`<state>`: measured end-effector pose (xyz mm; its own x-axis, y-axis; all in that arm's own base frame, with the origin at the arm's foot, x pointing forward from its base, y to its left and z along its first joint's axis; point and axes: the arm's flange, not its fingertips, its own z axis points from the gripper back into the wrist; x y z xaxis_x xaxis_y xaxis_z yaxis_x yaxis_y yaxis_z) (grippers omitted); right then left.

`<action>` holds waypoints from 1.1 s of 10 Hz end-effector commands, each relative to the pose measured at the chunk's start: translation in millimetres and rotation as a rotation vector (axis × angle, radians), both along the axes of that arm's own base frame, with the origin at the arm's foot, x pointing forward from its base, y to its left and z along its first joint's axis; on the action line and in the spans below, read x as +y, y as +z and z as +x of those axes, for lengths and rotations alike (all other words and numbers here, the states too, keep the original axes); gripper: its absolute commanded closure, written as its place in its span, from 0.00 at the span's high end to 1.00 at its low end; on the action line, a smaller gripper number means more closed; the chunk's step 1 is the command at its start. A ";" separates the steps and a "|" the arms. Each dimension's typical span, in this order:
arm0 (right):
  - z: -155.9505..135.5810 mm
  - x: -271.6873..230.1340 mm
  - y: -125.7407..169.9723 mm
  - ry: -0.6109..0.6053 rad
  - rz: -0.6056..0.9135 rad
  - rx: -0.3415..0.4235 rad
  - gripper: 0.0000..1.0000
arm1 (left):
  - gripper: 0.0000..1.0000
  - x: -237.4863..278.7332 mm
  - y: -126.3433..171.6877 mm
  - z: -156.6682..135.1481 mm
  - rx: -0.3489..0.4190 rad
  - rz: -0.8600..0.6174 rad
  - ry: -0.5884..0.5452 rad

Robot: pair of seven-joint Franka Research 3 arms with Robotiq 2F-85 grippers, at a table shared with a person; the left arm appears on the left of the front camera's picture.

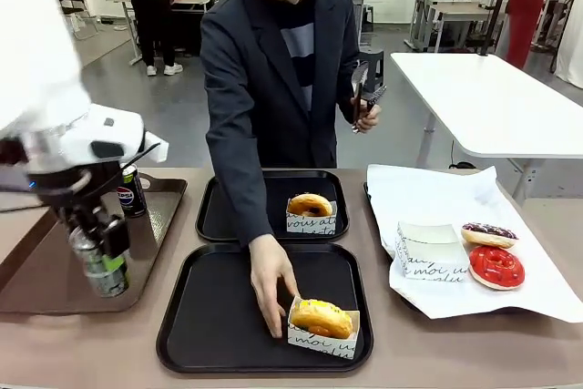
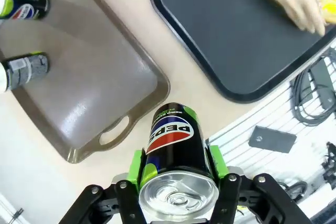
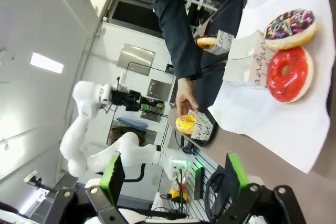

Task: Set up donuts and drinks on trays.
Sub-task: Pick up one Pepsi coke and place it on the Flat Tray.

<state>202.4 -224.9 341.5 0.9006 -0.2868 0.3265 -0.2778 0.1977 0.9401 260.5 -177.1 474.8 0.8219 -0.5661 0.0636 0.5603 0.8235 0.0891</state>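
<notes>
The left claw [image 1: 98, 257] was clamped on a Pepsi can [image 2: 176, 140], its green pads [image 2: 137, 163] pressed flat against the black cylinder's two sides. The can's long axis ran along the fingers, with the silver top and pull tab turned back toward the wrist and the green-rimmed base pointing away. In the front view it stood close to upright over the right part of the glossy brown tray [image 1: 36, 271]. Whether it touched the tray could not be told. A second Pepsi can [image 2: 23, 6] and a grey-patterned can [image 2: 23, 69] stood at the far end of that tray.

The right claw [image 3: 174, 177] was spread wide, with nothing between its pads.

Two matte black square trays with rounded corners lay one behind the other in the middle of the surface. On the near tray [image 1: 182, 316], a yellow-iced donut [image 1: 321, 318] lay flat in a lettered white paper box at the front right corner, and the person's hand [image 1: 271, 284] touched the box's left side. The far tray [image 1: 219, 216] carried a golden-glazed donut [image 1: 310, 205] in a like box. To the right, on crumpled white paper [image 1: 437, 198], lay a shiny red-iced donut [image 1: 496, 266], a chocolate sprinkled donut [image 1: 489, 234] and an empty box [image 1: 428, 248]. The person's other hand held tongs [image 1: 362, 97] upright.
</notes>
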 end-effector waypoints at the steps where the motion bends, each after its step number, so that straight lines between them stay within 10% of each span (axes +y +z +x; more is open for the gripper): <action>1: -1.6 1.2 0.4 0.003 0.004 -0.017 1.00 | 0.58 -5.1 7.4 6.1 -0.049 0.002 0.007; 5: -1.6 1.2 0.4 0.003 0.004 -0.017 1.00 | 0.58 -10.6 16.4 26.3 -0.045 -0.010 0.027; 11: -1.6 1.2 0.4 0.003 0.004 -0.017 1.00 | 0.58 -85.5 56.7 206.4 -0.030 -0.170 0.089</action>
<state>202.2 -225.1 341.6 0.9003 -0.2875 0.3268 -0.2780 0.1980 0.9400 441.9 -240.2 522.4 0.8507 -0.4941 0.1792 0.5059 0.8622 -0.0244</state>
